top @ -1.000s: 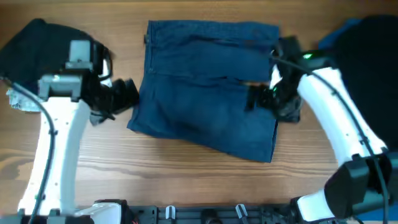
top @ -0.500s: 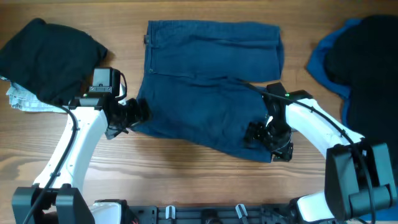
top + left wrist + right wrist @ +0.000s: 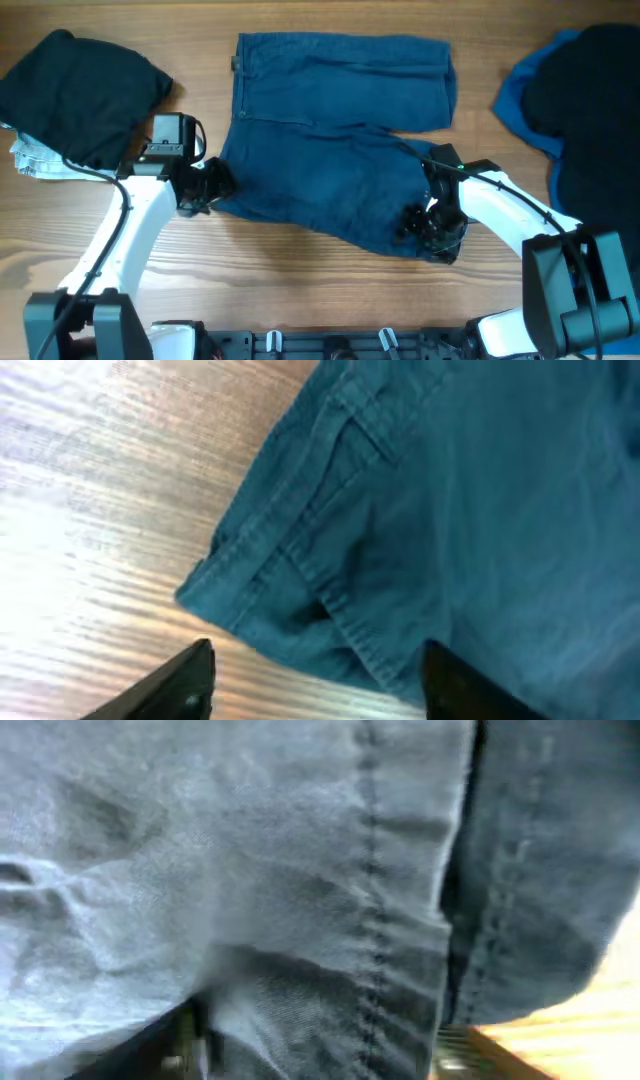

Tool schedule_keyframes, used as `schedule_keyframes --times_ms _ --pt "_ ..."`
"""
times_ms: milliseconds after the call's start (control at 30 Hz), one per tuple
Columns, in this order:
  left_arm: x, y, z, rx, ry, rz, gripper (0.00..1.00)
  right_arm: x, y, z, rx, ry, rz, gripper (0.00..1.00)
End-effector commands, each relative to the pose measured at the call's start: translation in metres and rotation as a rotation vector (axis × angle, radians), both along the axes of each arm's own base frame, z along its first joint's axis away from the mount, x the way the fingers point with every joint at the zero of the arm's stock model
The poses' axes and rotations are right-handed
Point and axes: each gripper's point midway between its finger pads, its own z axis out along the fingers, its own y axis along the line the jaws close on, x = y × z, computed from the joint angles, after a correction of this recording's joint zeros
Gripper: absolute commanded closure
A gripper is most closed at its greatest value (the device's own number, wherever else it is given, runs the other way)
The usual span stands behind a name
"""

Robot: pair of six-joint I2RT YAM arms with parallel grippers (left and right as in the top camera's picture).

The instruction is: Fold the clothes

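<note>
The clothes piece in play is a dark navy, seamed garment (image 3: 330, 140) lying flat mid-table, its lower layer skewed to the right. My left gripper (image 3: 214, 184) sits at its lower left corner. In the left wrist view that hemmed corner (image 3: 300, 600) lies between the two dark fingertips (image 3: 192, 682), which stand well apart, so the left gripper (image 3: 320, 682) is open. My right gripper (image 3: 420, 226) is low over the lower right corner. In the right wrist view navy fabric (image 3: 300, 900) bulges between its spread fingers (image 3: 185, 1038), and the right gripper (image 3: 320, 1045) is open.
A black garment (image 3: 85, 85) lies at the far left over a pale grey-white cloth (image 3: 32, 160). At the far right a black garment (image 3: 595, 100) rests on a royal blue one (image 3: 518, 95). Bare wooden table (image 3: 300, 280) runs along the front.
The right gripper has slid down the garment's right side to its lower corner. The left gripper has edged onto the lower left corner. Both sets of jaws have narrowed.
</note>
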Motion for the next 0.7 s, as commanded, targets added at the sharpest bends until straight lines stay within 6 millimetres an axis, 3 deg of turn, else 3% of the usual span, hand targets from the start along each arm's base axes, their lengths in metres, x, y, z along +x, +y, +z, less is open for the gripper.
schedule_keyframes --times_ms 0,67,100,167,533,667 --pt "0.0 -0.003 -0.018 -0.013 0.048 0.015 0.33 -0.005 0.002 -0.003 0.026 0.006 0.031 0.41" --pt "-0.001 -0.006 -0.027 -0.028 0.078 0.011 0.24 -0.006 0.002 -0.003 0.03 0.005 0.047 0.42" --pt "-0.003 -0.007 -0.032 -0.034 0.1 0.01 0.18 -0.006 0.002 -0.003 0.032 0.003 0.057 0.49" --pt "-0.003 -0.007 -0.038 -0.034 0.114 0.01 0.16 -0.006 0.002 -0.003 0.034 0.004 0.064 0.5" --pt "-0.03 -0.005 -0.05 -0.023 0.249 0.013 0.16 -0.006 0.002 -0.003 0.038 -0.001 0.079 0.52" --pt "-0.018 -0.005 -0.05 -0.027 0.208 0.044 0.18 -0.003 0.003 -0.004 0.041 -0.016 0.084 0.52"
